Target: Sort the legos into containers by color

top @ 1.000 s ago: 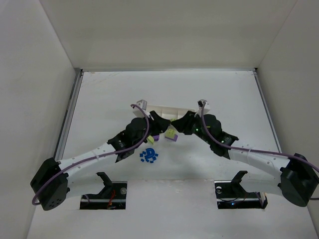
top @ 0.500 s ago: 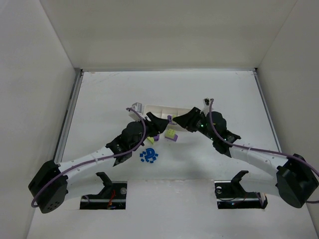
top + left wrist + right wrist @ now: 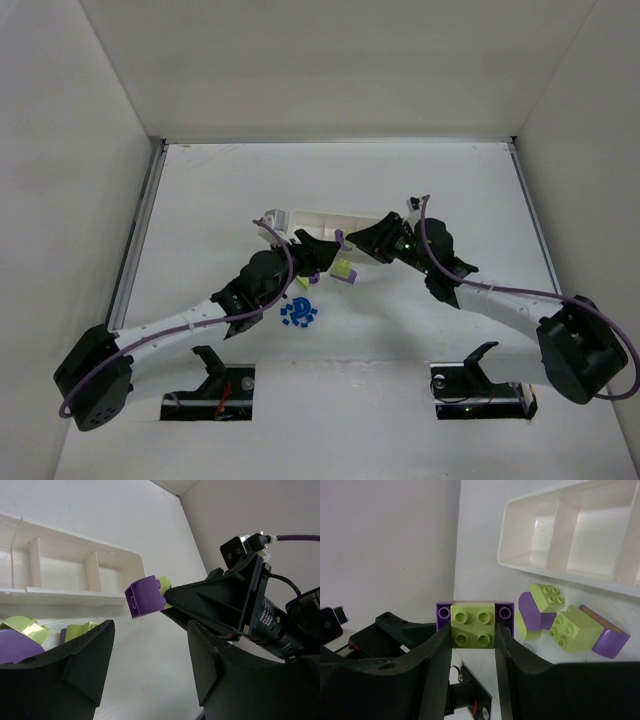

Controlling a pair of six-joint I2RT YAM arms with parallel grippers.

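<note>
My right gripper [image 3: 472, 630] is shut on a yellow-green brick stuck to a purple brick [image 3: 472, 625] and holds the pair in the air. The pair also shows in the top view [image 3: 341, 239] and in the left wrist view [image 3: 144, 596], in front of the white tray [image 3: 320, 218]. My left gripper [image 3: 150, 630] is open and empty, just below and short of the pair, its tip in the top view [image 3: 318, 262]. Loose purple and yellow-green bricks [image 3: 540, 611] [image 3: 577, 627] lie on the table before the tray [image 3: 560, 570]. The tray's visible compartments [image 3: 65, 595] look empty.
A flat blue logo is marked on the table under the left arm. More purple and yellow-green bricks [image 3: 20, 635] [image 3: 80, 630] sit by the left finger, also seen in the top view [image 3: 343, 270]. White walls enclose the table.
The right gripper has held the two-colour pair at about the same height. The left gripper has barely moved.
</note>
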